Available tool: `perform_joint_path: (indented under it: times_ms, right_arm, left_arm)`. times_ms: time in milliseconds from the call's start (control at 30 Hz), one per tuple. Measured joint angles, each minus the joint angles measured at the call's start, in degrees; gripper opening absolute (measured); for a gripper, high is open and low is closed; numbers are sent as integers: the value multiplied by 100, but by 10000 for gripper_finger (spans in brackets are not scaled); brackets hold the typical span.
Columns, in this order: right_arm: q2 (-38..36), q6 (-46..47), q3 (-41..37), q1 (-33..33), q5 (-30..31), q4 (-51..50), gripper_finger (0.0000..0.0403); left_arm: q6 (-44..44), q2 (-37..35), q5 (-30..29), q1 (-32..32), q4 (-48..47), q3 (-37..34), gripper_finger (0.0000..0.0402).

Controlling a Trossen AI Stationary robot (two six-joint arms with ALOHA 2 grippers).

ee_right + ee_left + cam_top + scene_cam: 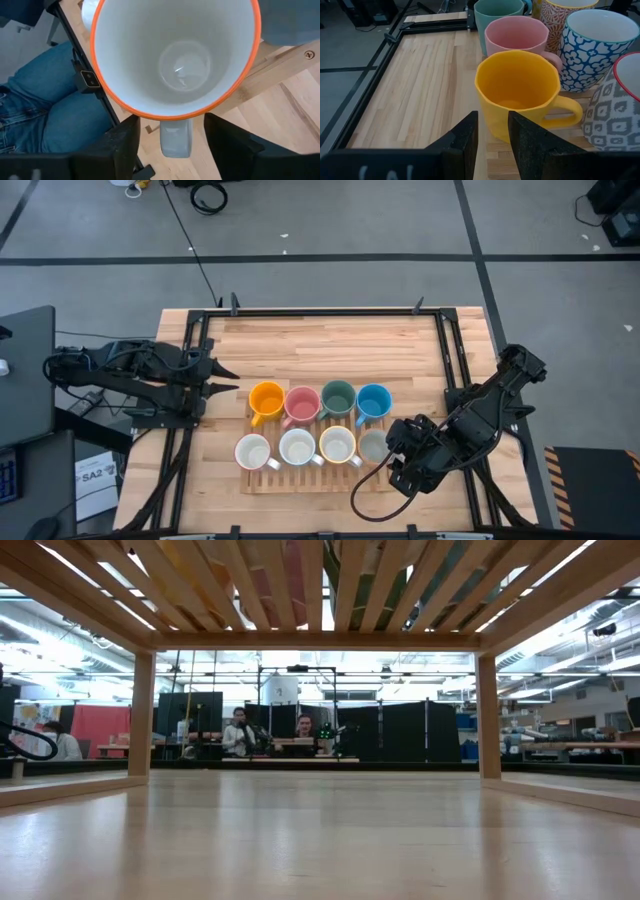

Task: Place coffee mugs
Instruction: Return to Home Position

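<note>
**Right gripper spread around a mug handle, left gripper empty off the rack's far end**

The right gripper (394,448) has its fingers spread wide, one on either side of the handle of the orange-rimmed mug (175,60). There is a gap on both sides, so it grips nothing. That mug stands upright directly ahead of the gripper, at the closest end of the front row on the slatted wooden rack (262,482). Beyond it, the other front-row mugs (297,447) continue in a line away from this gripper. Alongside them stands the back row: the blue mug (373,401) nearest, then the green mug (338,398), the pink mug (302,404) and the yellow mug (266,399) farthest. Under this gripper, past the table edge, a person's jeans (40,110) show.

The left gripper (236,380) hangs over the table (330,345) off the opposite end of the rack, its fingers slightly parted and empty. The yellow mug stands just ahead of its tips, apart from them, with its handle turned toward the front row.
</note>
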Motion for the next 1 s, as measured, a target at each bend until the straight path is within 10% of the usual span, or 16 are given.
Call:
perform_joint_path:
  times_ms: [1000]
  right_arm:
    - [-176, -406, -2, -26, -468, -11, 239]
  left_arm:
    - [2, 0, 0, 0, 0, 0, 114]
